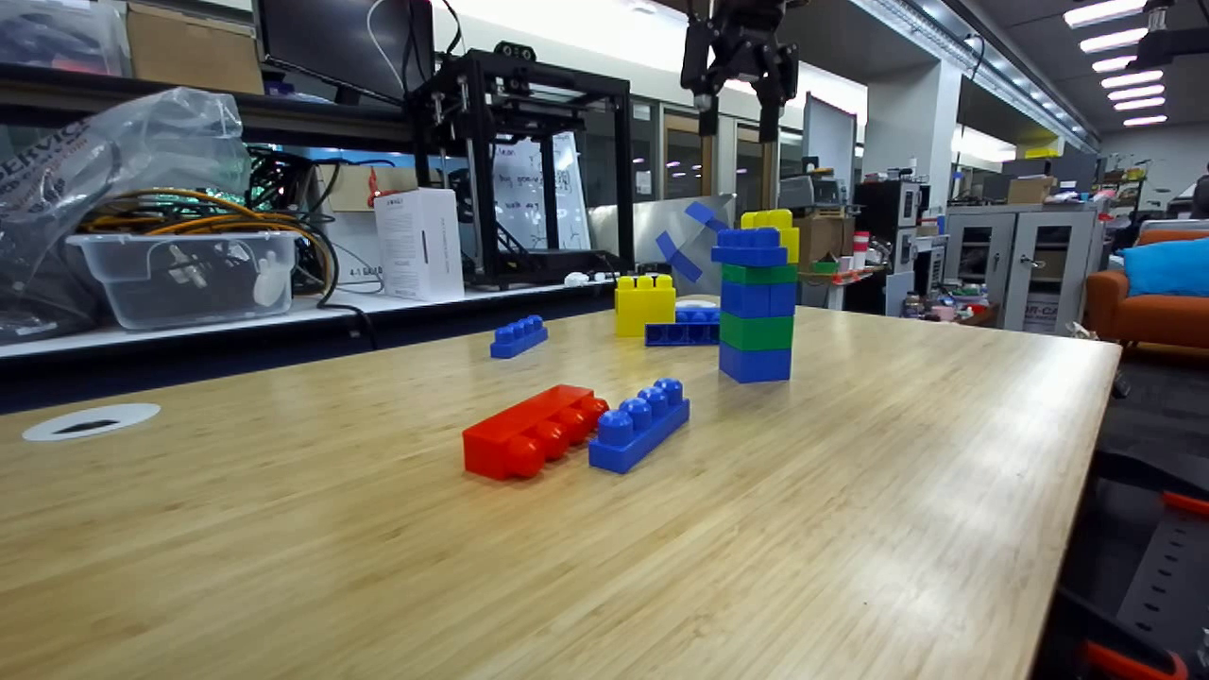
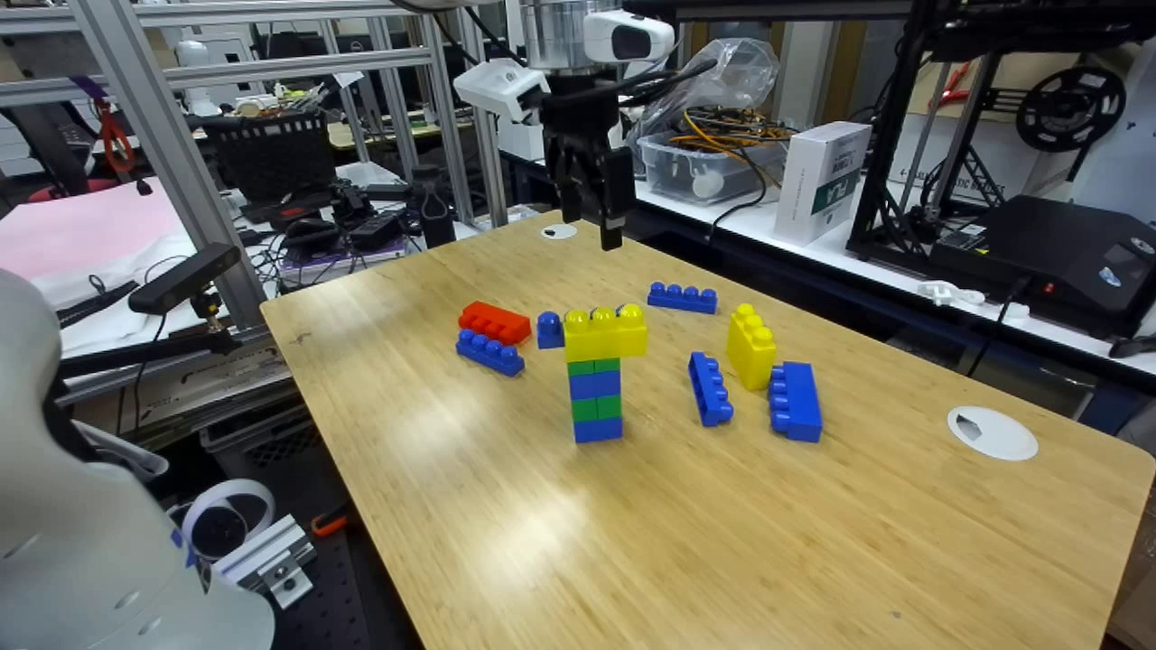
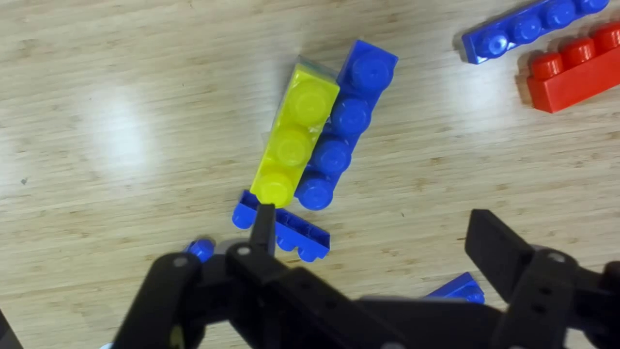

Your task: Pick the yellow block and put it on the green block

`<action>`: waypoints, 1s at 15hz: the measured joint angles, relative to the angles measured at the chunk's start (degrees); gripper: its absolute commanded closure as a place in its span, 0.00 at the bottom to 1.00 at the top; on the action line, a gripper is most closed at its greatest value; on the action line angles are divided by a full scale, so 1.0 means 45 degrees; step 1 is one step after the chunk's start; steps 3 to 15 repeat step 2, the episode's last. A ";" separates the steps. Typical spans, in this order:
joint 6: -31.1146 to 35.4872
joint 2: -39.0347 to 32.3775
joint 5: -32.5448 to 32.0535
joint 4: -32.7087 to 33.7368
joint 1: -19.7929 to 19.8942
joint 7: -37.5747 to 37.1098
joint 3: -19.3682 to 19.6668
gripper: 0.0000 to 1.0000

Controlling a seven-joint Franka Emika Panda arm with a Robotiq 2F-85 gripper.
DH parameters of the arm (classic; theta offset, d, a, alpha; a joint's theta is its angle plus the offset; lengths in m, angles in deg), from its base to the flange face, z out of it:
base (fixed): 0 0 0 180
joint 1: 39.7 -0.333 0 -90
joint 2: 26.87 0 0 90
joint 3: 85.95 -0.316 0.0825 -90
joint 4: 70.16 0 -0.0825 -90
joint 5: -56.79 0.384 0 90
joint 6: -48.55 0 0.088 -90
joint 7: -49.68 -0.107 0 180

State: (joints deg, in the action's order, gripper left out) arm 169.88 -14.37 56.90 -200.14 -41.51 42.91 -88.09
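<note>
The fingers (image 1: 769,123) are spread wide apart and hang higher than the stack (image 2: 596,386), with air between, in both exterior views. The yellow block (image 2: 605,345) sits at the top of the stack, its lower edge meeting the upper green block (image 2: 593,366) and jutting past it to the right in an exterior view. Just beside it is a blue block (image 1: 751,255), which covers much of it in an exterior view; the wrist view shows both tops, three yellow studs against four blue ones. The lower green block (image 1: 756,332) shows only in the exterior views.

In an exterior view the surface (image 2: 768,542) ends along a slanting edge at lower left and spreads from the stack to the lower right. A tall yellow block (image 2: 751,354) stands right of the stack there. A red block (image 1: 529,416) and another blue block (image 1: 639,444) lie left of the stack in both exterior views, and at upper right of the wrist view, where the frame cuts the red one.
</note>
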 measured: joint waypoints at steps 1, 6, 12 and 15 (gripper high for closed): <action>0.0000 0.0000 0.0000 0.0000 0.0000 0.0000 0.0000 0.00; 0.0000 0.0000 0.0000 0.0000 0.0000 0.0000 0.0000 0.00; 0.0000 0.0000 0.0000 0.0000 0.0000 0.0000 0.0000 0.00; 0.0000 0.0000 0.0000 0.0000 0.0000 0.0000 0.0000 0.00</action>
